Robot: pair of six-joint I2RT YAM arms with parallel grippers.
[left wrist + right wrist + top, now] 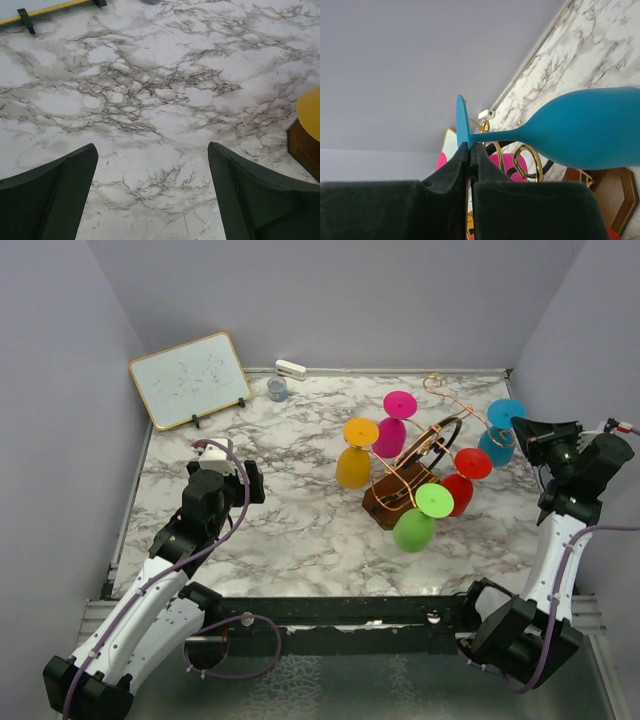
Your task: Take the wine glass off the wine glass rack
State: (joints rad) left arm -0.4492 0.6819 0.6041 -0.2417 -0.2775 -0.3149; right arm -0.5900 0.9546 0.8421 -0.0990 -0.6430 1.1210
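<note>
Blue wine glass [497,445] hangs at the right end of the wine glass rack [432,438], its stem just beside a copper curl. The right gripper [524,430] is pinched tight on the rim of the glass's foot disc. 4 others crowd the rack: a yellow glass [354,466], a magenta glass [391,434], a red glass [461,488] nearest the blue, and a green glass [416,524]. The left gripper [213,454] hovers over the marble table [280,530], well apart, jaws spread wide and holding nothing. A whiteboard [190,378] leans at the back.

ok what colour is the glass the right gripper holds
Teal blue; the wine glass shows best in the right wrist view.
</note>
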